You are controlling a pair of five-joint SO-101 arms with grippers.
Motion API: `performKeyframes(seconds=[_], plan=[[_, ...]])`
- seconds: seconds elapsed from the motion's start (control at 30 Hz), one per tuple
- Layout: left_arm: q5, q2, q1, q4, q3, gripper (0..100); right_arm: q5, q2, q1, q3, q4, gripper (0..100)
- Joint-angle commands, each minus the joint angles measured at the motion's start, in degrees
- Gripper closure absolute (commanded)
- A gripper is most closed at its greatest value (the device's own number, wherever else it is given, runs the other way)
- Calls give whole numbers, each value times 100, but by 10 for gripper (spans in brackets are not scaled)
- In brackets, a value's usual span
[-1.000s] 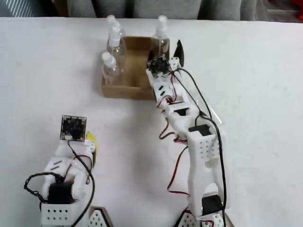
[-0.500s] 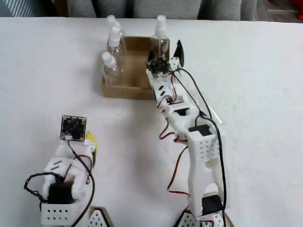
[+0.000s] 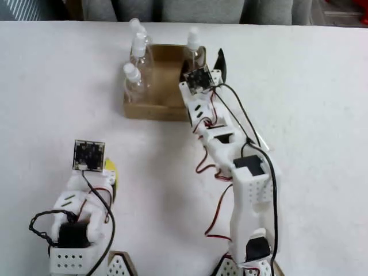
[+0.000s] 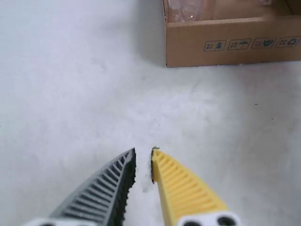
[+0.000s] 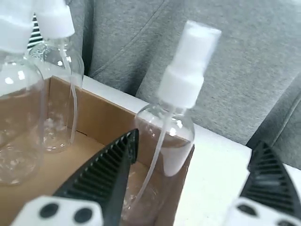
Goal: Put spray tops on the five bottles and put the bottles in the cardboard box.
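**Right gripper (image 5: 197, 141) spread wide across the box corner**

Right gripper jaws are wide apart and hold nothing. One dark finger (image 5: 106, 172) hangs over the inside of the cardboard box (image 5: 101, 117), just beside a clear bottle (image 5: 167, 136) that stands in the corner with its white spray top (image 5: 188, 61) on. The other finger is out over the table (image 4: 70, 70), beyond the box wall. I cannot tell whether the near finger touches the bottle.

The main risk, as I judge it, is that bottle. It looks tall and light, so a sideways swing of the inner finger would likely tip it onto its neighbours. The box wall also lies between the jaws, so a low pull-back could snag the cardboard and drag the whole box. Rising straight up first seems the safer way out.

Other bottles (image 3: 133, 77), capped too, stand at the box's opposite side. I count four in all and cannot make out a fifth.

Left gripper (image 4: 143, 153) sits low over the table, well apart from the box, its jaws nearly together with nothing between them.
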Motion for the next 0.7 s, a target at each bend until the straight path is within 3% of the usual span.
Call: performKeyframes(seconds=[0.0,0.3,0.53,0.67], plan=[[-44,-84,-22,-185,-9,921,-79,-444,4,18,22,674],[-44,-75,-40,-220,-9,921,-114,-1191,13,976,-4,674],[-44,-75,-31,-220,-9,921,-114,-3231,330,3068,57,676],[-44,-75,-22,-211,-9,921,-114,-4470,593,4070,804,676]])
